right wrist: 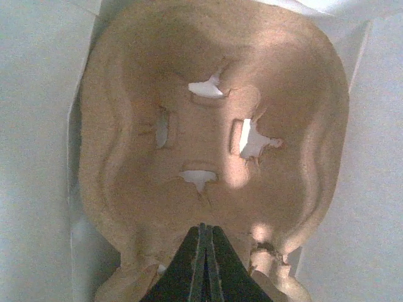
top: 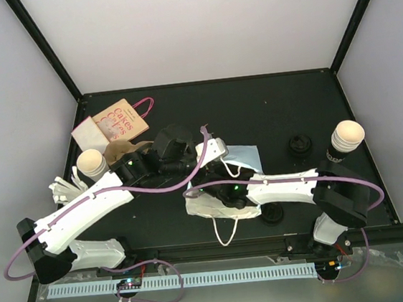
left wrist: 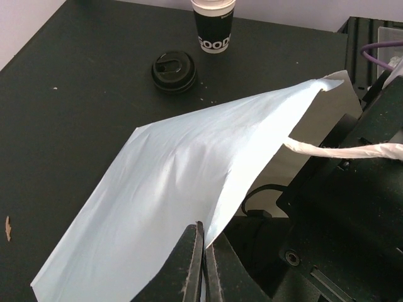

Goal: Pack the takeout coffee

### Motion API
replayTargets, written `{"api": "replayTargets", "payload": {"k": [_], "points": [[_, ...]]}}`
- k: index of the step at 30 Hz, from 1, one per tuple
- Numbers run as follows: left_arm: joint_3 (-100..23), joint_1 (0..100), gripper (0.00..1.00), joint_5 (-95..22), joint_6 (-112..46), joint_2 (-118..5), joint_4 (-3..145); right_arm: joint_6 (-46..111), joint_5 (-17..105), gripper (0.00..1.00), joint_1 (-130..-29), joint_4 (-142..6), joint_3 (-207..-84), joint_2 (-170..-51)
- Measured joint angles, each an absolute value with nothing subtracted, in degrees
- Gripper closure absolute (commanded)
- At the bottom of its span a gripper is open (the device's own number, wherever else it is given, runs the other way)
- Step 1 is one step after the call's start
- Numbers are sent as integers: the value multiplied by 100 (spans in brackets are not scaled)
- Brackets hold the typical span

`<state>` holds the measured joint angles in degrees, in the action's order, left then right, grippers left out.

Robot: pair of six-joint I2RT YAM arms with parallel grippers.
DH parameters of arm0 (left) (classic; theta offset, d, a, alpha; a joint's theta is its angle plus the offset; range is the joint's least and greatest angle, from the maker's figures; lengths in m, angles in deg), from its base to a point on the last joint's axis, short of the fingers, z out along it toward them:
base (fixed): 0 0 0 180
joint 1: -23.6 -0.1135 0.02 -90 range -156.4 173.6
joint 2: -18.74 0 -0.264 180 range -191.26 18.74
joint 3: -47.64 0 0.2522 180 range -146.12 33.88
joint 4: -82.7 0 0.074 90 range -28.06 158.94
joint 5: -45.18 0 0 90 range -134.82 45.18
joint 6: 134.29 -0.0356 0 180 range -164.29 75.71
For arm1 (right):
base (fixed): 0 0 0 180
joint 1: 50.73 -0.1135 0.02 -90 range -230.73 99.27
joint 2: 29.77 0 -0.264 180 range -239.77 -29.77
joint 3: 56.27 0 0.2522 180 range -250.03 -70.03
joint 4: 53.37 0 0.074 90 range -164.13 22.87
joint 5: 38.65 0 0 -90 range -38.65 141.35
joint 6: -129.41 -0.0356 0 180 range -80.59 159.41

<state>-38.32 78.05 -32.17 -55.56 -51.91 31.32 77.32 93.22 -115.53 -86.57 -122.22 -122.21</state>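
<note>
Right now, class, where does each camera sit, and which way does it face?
Top external: above and behind, looking down on the table; left arm and right arm show.
Left wrist: faces over the paper bag toward lid and cup; left hand shows.
Right wrist: looks into the bag at the cup carrier; right hand shows.
Shared: top and left wrist show bag, lid, cup.

Coffee cup (left wrist: 213, 31) top off-frame

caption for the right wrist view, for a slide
Right hand shut on a pulp cup carrier inside the white paper bag
</note>
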Motion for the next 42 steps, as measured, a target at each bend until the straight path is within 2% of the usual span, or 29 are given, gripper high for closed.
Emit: {"api": "replayTargets", "payload": {"k": [7,20,30,42], "points": [[-3832,7805,98,-3217,-5536,-5191,3237,7636,9182,99,-11520,-8961,-12228,-12079],[-3878,7744,98,-3565,-5523,-5226,3171,7408,8050,99,-11509,-10050,-12488,-11553],[-3878,7705,98,-3762,-5580,-5266,3068,7489,8697,99,-11444,-9641,-12495,-11494],[-3878,7624,98,-3908,-5669,-5242,2955,7865,8994,99,-11345,-8690,-12486,-12289]]}}
